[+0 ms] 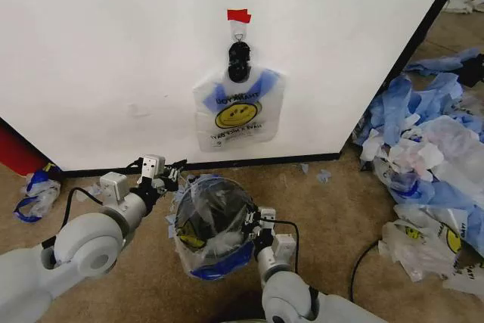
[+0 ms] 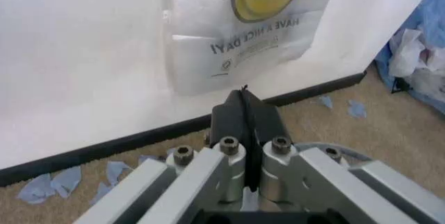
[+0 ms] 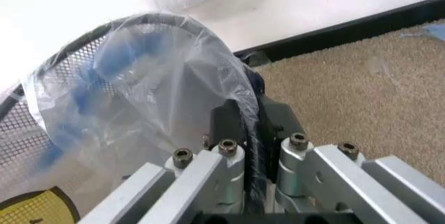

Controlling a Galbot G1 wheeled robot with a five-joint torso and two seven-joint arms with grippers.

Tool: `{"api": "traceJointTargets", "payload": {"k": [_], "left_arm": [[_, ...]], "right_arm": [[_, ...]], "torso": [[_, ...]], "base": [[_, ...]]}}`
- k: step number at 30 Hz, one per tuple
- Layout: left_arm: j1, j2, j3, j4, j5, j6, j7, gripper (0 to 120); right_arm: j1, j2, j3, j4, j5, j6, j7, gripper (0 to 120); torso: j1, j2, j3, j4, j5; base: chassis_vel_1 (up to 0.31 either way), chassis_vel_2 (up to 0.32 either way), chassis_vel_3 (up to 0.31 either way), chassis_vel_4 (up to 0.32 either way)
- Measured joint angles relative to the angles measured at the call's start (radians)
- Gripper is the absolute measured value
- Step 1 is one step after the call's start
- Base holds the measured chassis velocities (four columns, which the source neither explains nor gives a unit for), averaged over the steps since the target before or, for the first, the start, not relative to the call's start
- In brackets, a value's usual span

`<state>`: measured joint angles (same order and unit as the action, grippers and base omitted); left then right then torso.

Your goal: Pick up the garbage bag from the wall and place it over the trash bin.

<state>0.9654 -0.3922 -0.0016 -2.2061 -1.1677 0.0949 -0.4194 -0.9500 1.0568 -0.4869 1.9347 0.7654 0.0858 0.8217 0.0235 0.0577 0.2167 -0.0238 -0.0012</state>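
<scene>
I see a garbage bag [image 1: 238, 110] hanging flat on the wall [image 1: 113, 51], a thin, translucent white film with a yellow smiley face and blue handles gathered up under a black clip [image 1: 239, 61]. A short strip of red tape [image 1: 239, 15] sits just above the clip on the smooth white panel. Along the foot of the wall runs a black base strip [image 1: 227, 163], meeting rough tan carpet [image 1: 340, 217].

Near me, in front of the wall, stands the trash bin [image 1: 213, 226], round, of black wire mesh. A second bag [image 1: 203, 261] of the same crinkled clear plastic is stretched over its rim, its yellow print and blue trim draped down the near side.

My left gripper [image 1: 175, 175] is in the air above the bin's left rim; from its wrist camera the two black fingers [image 2: 230, 115] are pressed flat together, and I cannot tell whether any film is between them. My right gripper [image 1: 251, 222] is at the bin's right rim, its fingers [image 3: 226, 122] clamped on a fold of that stretched plastic at the mesh edge.

To the right lies a crumpled heap of blue and white plastic sheets [image 1: 431, 149]. Small blue scraps [image 1: 324, 176] dot the carpet by the base strip, and a red object [image 1: 17, 153] shows at the far left edge.
</scene>
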Motion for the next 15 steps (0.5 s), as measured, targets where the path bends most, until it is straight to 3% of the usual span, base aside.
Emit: {"api": "traceJointTargets", "payload": {"k": [15], "left_arm": [[0.006, -0.041, 0.012, 0.044, 0.010, -0.023, 0.002, 0]], "right_arm": [[-0.026, 0.022, 0.012, -0.019, -0.001, 0.009, -0.002, 0]], "torso": [[0.000, 0.000, 0.000, 0.0001, 0.0000]], "base": [[0.000, 0.000, 0.000, 0.000]]}}
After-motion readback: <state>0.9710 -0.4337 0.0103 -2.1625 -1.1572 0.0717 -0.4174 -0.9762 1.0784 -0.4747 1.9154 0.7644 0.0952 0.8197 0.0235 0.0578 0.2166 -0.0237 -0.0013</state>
